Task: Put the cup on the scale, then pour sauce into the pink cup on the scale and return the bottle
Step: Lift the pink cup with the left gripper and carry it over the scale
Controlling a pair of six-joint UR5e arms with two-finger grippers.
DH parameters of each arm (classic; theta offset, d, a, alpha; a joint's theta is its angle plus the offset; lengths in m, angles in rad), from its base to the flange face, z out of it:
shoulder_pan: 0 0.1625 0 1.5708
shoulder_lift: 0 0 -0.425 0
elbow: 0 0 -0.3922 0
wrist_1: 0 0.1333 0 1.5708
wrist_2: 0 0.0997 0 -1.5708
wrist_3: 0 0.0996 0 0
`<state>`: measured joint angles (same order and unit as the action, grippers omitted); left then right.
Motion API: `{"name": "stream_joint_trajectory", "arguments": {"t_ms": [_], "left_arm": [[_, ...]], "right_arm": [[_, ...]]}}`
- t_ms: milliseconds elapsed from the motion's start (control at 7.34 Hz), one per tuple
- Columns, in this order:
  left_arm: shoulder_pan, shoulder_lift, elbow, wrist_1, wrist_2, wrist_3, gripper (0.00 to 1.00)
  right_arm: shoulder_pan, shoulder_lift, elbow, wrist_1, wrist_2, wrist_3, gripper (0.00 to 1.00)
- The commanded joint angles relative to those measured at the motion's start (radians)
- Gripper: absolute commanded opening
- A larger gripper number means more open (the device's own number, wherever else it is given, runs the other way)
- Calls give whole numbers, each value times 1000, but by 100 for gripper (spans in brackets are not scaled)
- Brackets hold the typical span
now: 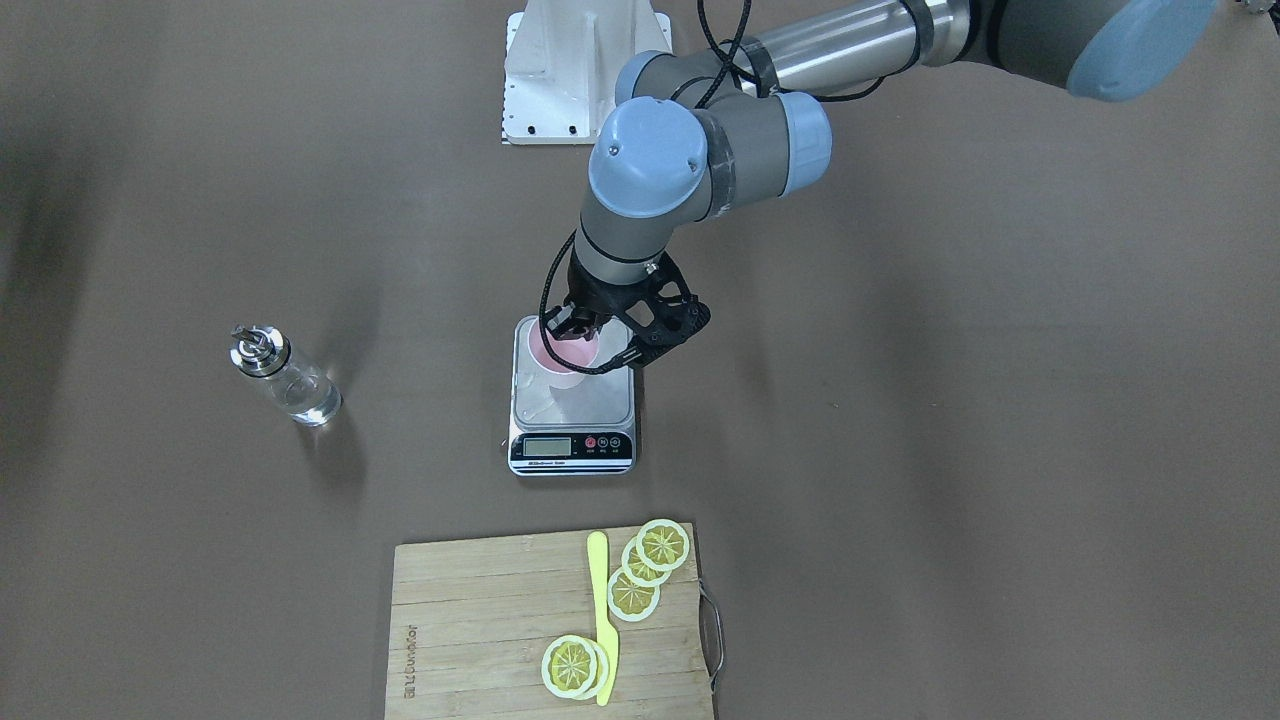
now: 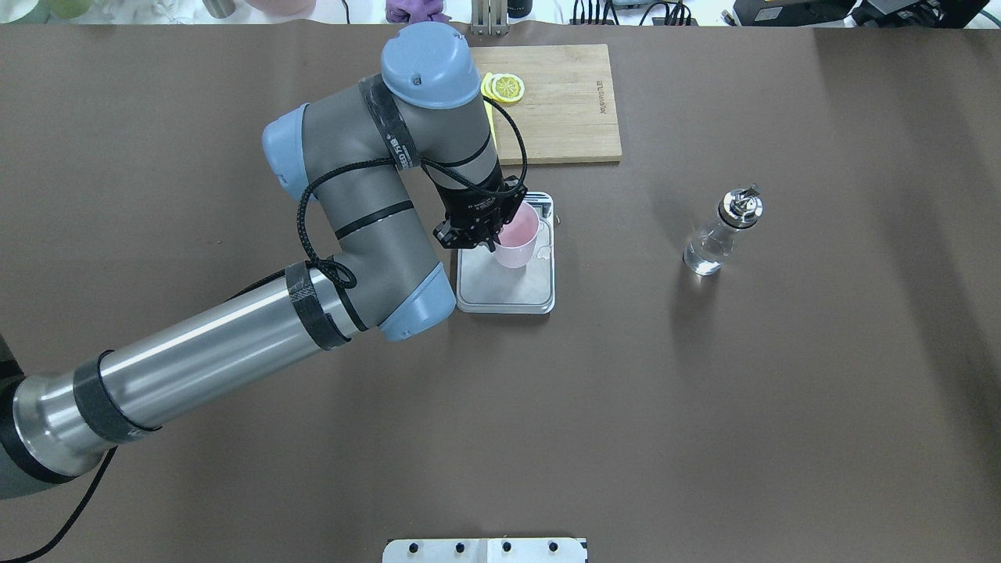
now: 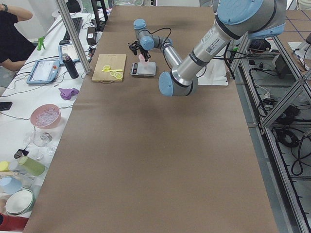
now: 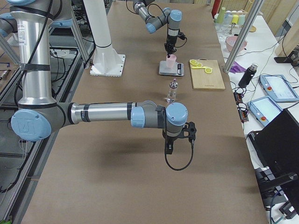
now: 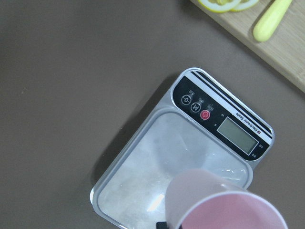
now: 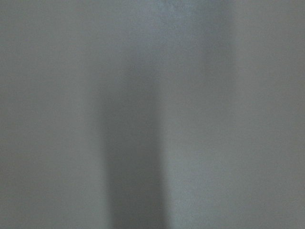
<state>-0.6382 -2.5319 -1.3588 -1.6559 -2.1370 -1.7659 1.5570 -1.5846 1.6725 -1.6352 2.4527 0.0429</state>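
Note:
My left gripper (image 1: 572,326) is shut on the rim of the pale pink cup (image 1: 566,362), holding it upright over the scale's silver platform (image 1: 603,398). I cannot tell whether the cup's base touches the platform. In the overhead view the left gripper (image 2: 488,238) pinches the cup's (image 2: 518,239) left rim over the scale (image 2: 508,294). The left wrist view shows the cup (image 5: 224,205) close above the scale (image 5: 157,157). The clear glass bottle (image 2: 719,234) with metal spout stands alone on the table; it also shows in the front-facing view (image 1: 285,380). My right gripper (image 4: 169,150) hangs above bare table; I cannot tell its state.
A wooden cutting board (image 1: 480,620) with lemon slices (image 1: 650,565) and a yellow knife (image 1: 603,620) lies just beyond the scale. The white robot base plate (image 1: 570,70) is at the near edge. Brown table surface surrounds the bottle.

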Motion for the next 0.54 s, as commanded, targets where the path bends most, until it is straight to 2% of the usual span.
{"name": "stream_joint_trajectory", "arguments": {"t_ms": [0, 136, 272, 409], "left_arm": [[8, 13, 3, -2, 0, 54, 0], [8, 22, 0, -2, 0, 71, 0], [8, 24, -5, -2, 2, 72, 90], [6, 24, -35, -1, 11, 72, 99]], "right_arm": [[0, 0, 1, 0, 2, 0, 100], [-2, 0, 3, 0, 2, 0, 100], [-2, 2, 3, 0, 9, -1, 100], [-2, 8, 3, 0, 9, -5, 100]]}}
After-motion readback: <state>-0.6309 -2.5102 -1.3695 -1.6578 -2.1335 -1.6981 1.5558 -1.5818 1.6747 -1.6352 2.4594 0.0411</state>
